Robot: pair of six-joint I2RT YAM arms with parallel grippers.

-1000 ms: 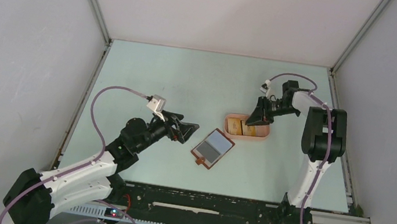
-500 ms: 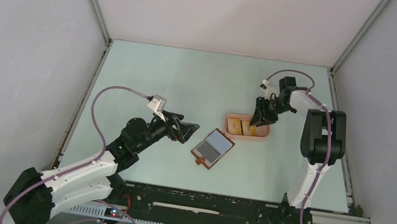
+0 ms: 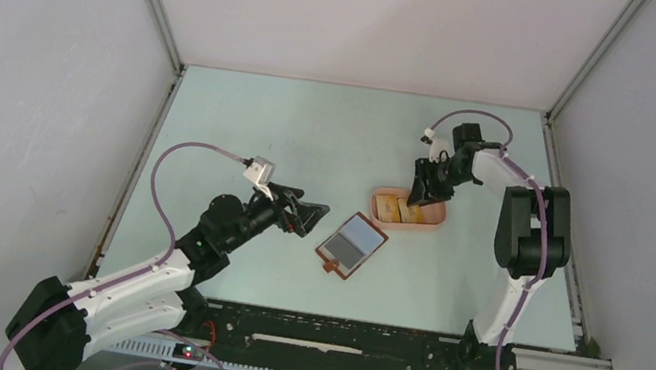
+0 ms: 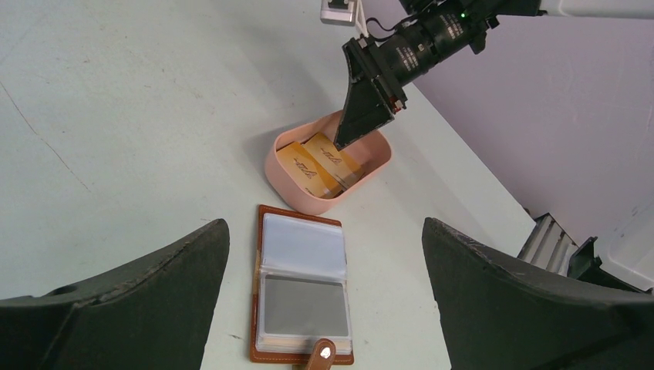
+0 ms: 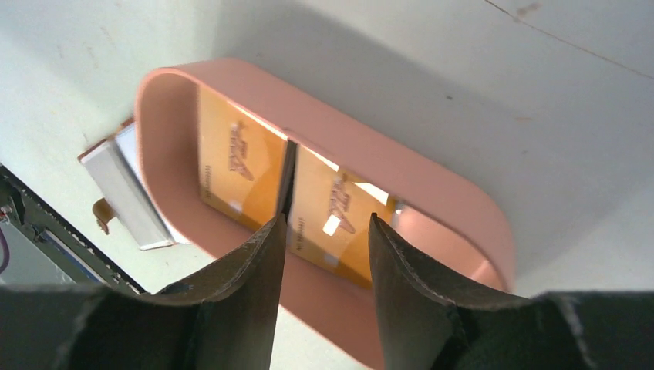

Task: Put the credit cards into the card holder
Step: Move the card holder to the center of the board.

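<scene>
Over the table (image 3: 312, 134), right gripper (image 3: 419, 196) is down at the credit cards (image 5: 231, 166), jaws apart; left gripper (image 3: 310, 214) gapes.

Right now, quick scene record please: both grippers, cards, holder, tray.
left gripper: open, empty, hovering just left of the card holder
right gripper: open, nothing between its fingers, pointing down over the pink tray
credit cards: yellow-orange, two stacks side by side inside the tray
pink tray: on the table, just beyond the card holder
card holder: lying open and flat, snap tab toward the arms, no yellow card visible in it
</scene>
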